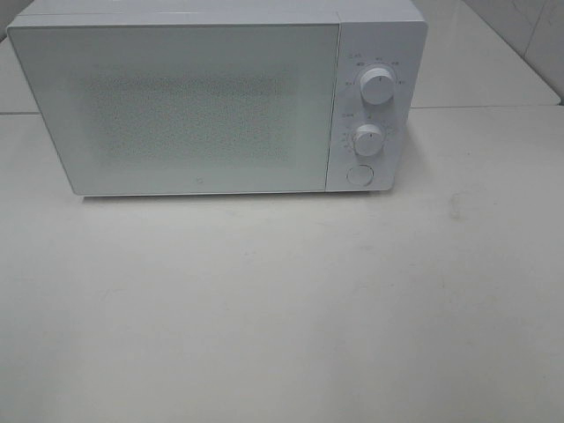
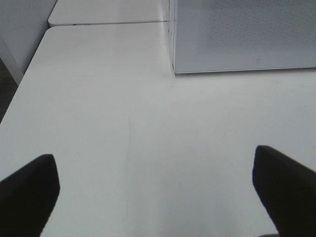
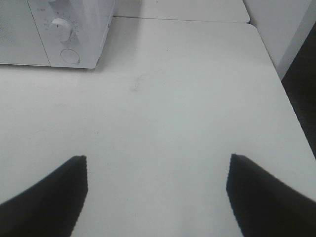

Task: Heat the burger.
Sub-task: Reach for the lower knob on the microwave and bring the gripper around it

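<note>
The burger is not in view in any frame. A white microwave (image 1: 203,97) stands at the back of the white table with its door shut. It has two dials (image 1: 377,85) and a round button (image 1: 359,174) on its right panel. My left gripper (image 2: 155,185) is open and empty over bare table, in front of the microwave's left corner (image 2: 237,39). My right gripper (image 3: 157,192) is open and empty over bare table, to the right of the microwave's dial panel (image 3: 64,34). Neither gripper shows in the exterior high view.
The table (image 1: 282,300) is white and its surface in front of the microwave is bare. Its left edge (image 2: 19,84) and right edge (image 3: 286,94) drop off to dark floor. A second table surface abuts behind (image 1: 493,62).
</note>
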Motion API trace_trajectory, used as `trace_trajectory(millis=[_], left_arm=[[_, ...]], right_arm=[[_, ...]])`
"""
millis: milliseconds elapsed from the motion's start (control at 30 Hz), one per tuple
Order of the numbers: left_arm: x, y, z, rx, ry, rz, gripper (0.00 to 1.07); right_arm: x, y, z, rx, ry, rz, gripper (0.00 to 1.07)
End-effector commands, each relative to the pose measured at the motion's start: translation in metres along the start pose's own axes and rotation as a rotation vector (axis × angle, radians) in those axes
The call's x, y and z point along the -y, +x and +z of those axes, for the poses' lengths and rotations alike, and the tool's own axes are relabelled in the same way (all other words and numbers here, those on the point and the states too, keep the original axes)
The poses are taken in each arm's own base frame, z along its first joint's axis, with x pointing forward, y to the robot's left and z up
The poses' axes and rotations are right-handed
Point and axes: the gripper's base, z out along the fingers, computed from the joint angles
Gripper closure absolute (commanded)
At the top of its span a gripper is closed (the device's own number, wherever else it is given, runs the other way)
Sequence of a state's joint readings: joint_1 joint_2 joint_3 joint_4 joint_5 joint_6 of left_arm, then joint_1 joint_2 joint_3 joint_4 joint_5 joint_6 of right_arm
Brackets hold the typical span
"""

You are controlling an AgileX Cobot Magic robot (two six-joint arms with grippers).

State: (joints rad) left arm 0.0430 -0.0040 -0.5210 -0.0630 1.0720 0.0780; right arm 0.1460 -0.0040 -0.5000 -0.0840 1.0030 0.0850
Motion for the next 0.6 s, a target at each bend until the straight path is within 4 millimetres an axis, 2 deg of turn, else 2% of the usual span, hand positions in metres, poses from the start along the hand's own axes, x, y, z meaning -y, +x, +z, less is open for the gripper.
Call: trace_trajectory(millis=[33,600], left_arm=[[0.0012,0.0028,-0.0024,0.019,0.009,-0.008,0.07],[0.0011,0.0027,-0.0022,0.018,0.008,-0.008,0.07]], right_arm=[[0.0008,0.0016,-0.0044,0.039,0.010,-0.010,0.31],[0.0006,0.0017,-0.0044,0.039,0.007,-0.009,0.31]])
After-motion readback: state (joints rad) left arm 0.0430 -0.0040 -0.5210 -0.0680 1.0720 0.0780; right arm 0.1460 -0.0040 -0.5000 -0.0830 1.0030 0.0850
